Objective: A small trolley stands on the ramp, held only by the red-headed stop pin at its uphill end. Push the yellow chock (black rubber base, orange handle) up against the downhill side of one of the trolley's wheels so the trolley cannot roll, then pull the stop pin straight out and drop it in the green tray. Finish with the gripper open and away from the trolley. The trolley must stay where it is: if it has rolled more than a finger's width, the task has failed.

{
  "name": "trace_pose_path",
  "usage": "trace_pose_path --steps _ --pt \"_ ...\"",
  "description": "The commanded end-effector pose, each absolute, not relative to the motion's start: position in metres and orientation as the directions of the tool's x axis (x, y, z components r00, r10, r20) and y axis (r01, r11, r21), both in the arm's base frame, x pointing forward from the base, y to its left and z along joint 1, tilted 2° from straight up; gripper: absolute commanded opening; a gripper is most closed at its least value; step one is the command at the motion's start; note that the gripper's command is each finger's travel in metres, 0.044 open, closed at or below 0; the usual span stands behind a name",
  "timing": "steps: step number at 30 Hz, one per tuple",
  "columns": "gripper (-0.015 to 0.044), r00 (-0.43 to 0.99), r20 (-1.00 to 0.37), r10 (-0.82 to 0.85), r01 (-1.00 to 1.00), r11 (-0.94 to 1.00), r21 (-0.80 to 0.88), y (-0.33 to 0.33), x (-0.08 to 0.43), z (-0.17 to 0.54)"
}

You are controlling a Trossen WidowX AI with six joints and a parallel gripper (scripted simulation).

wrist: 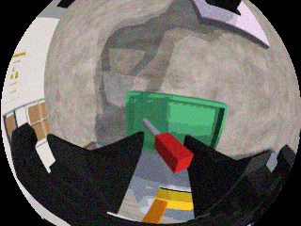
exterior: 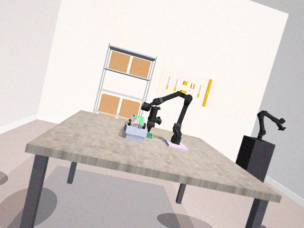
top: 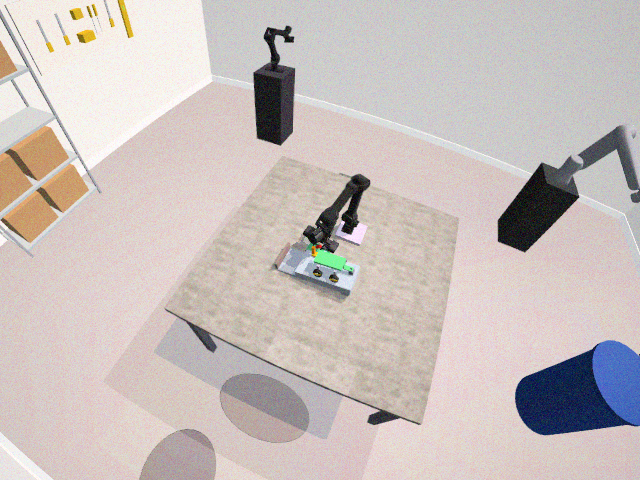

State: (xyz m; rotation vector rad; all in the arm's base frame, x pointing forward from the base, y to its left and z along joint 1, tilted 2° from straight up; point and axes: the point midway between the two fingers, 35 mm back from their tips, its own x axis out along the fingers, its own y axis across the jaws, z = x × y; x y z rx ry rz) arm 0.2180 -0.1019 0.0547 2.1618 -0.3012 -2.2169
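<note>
My gripper (top: 319, 243) (exterior: 149, 129) (wrist: 165, 137) is open, low over the green tray (exterior: 149, 135) (wrist: 198, 115). The red-headed stop pin (top: 318, 246) (wrist: 174, 153) is tilted between the parted fingers. A gap shows on the left of its head; its grey shaft points into the tray. Contact with the right finger or tray wall cannot be told. The green-topped trolley (top: 330, 259) (exterior: 141, 119) stands on the grey ramp (top: 336, 285) (exterior: 136, 132). The yellow chock (wrist: 176, 199), with its orange handle (top: 313, 251) (wrist: 156, 211), stands at the trolley's downhill end; wheel contact is hidden.
The ramp and trolley are close beside the gripper and tray. A brown end block (top: 282, 255) stands at the ramp's low end. The arm's pale pink base plate (top: 355, 236) (exterior: 182, 146) (wrist: 254, 30) lies on the wooden table (top: 361, 335) (exterior: 98, 152).
</note>
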Motion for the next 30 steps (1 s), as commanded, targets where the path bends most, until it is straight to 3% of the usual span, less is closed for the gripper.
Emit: trace_pose_path --steps 1,30 --pt "0.0190 -0.036 -0.987 -0.159 -0.118 -0.980 0.162 -0.100 0.218 0.053" --pt "0.0190 -0.036 -0.987 -0.157 -0.118 -0.980 0.160 -0.085 0.219 0.041"
